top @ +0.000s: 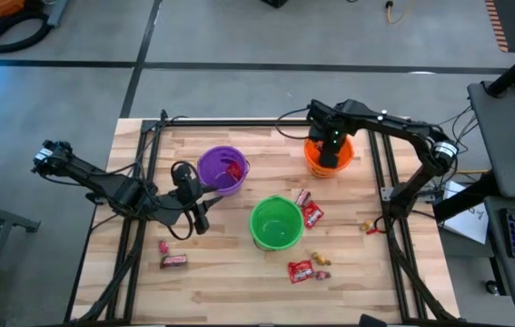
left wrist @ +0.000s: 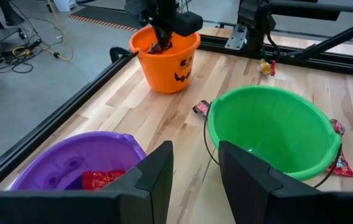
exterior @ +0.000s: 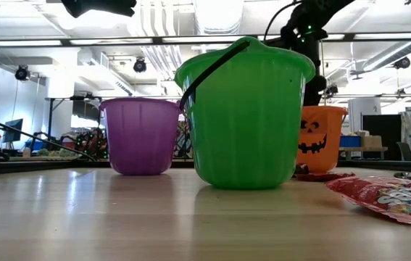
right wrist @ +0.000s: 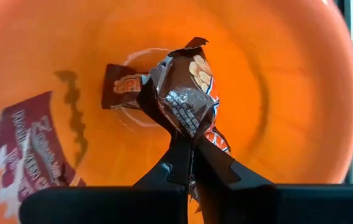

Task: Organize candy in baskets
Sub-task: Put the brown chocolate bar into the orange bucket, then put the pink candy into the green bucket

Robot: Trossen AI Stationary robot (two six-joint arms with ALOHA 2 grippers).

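Observation:
Three buckets stand on the table: purple [top: 221,170], green [top: 276,223] and orange [top: 329,156]. My right gripper [right wrist: 192,149] points down into the orange bucket [right wrist: 301,81], shut on a dark brown candy bar [right wrist: 185,93]. Two more brown bars [right wrist: 123,87] [right wrist: 30,149] lie inside that bucket. My left gripper [left wrist: 195,174] is open and hovers over the table between the purple bucket [left wrist: 70,162] and the green one [left wrist: 269,124]. A red packet [left wrist: 104,179] lies in the purple bucket. Loose candy lies on the table: red packets [top: 311,214] [top: 300,271], a brown bar [top: 173,262] and yellow pieces [top: 319,259]. My right gripper pinches the brown bar by one end of its crinkled wrapper [right wrist: 185,121] between the two fingers. The fingers come from above, pointing down into the orange bucket. The bar hangs below them, above the bucket's floor; whether its lower end touches the floor I cannot tell.
A black frame [top: 148,145] runs along the table's edges. A small pink sweet [top: 163,245] lies near the left arm, and a yellow piece [top: 366,227] near the right edge. In the low view a red packet [exterior: 390,197] lies right of the green bucket [exterior: 245,116].

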